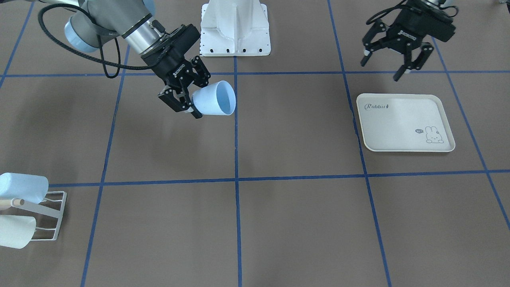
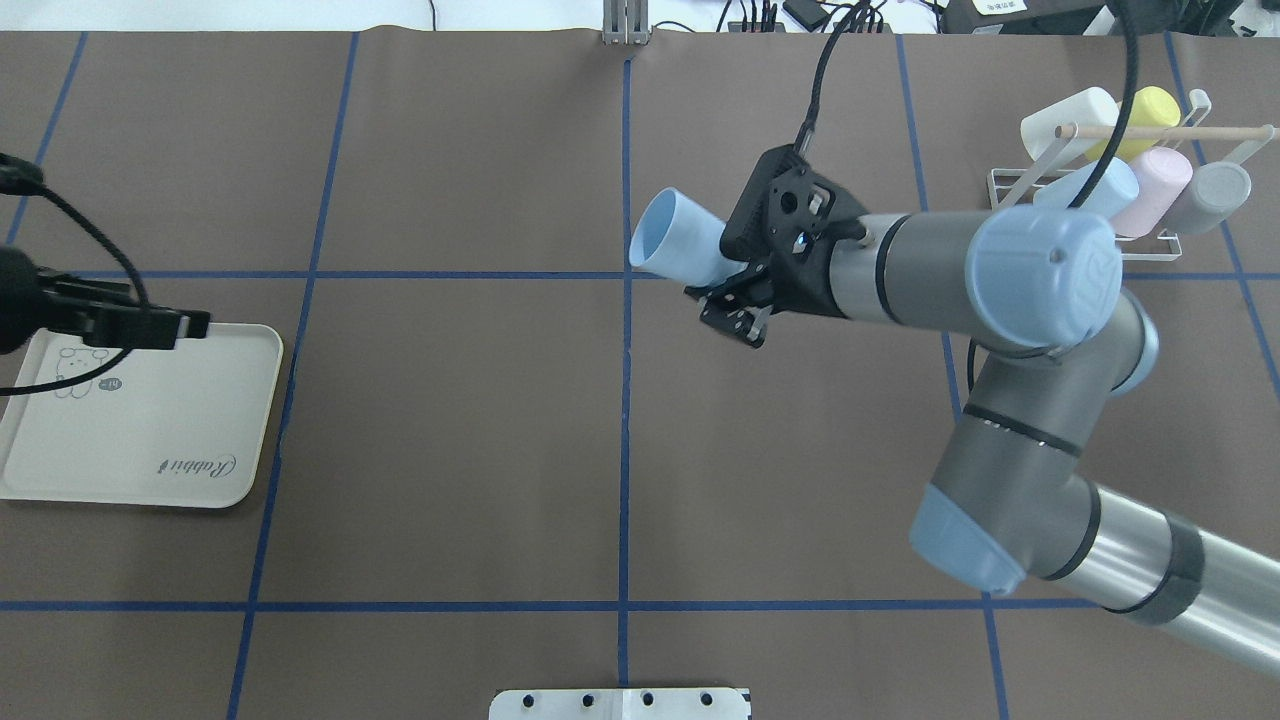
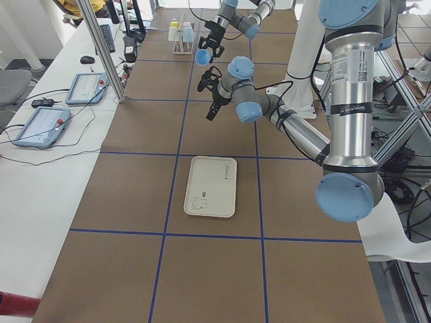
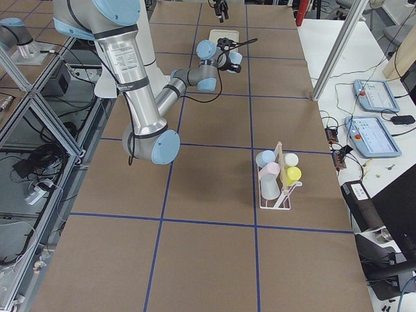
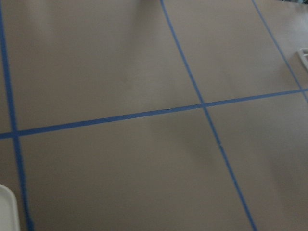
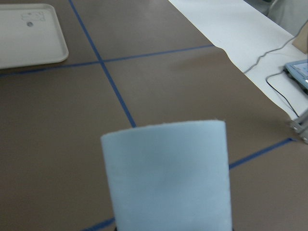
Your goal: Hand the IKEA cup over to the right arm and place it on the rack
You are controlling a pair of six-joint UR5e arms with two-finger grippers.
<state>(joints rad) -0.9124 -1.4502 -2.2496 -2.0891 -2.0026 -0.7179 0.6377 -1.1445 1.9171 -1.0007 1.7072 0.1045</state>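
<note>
My right gripper (image 1: 190,107) is shut on the base of a light blue cup (image 1: 215,99) and holds it on its side above the table, near the middle blue line. The cup's mouth points toward the robot's left (image 2: 672,240). The cup fills the lower part of the right wrist view (image 6: 168,178). My left gripper (image 1: 382,67) is open and empty, above the far edge of the cream rabbit tray (image 1: 398,119). The white wire rack (image 2: 1010,185) with a wooden dowel stands at the far right and holds several cups; it also shows in the front-facing view (image 1: 51,217).
The cream tray (image 2: 150,440) lies flat on the robot's left side with nothing on it. The robot's white base plate (image 1: 235,28) sits at the near middle edge. Blue tape lines divide the brown table. The rack's cups (image 2: 1150,190) stand well clear of the right arm.
</note>
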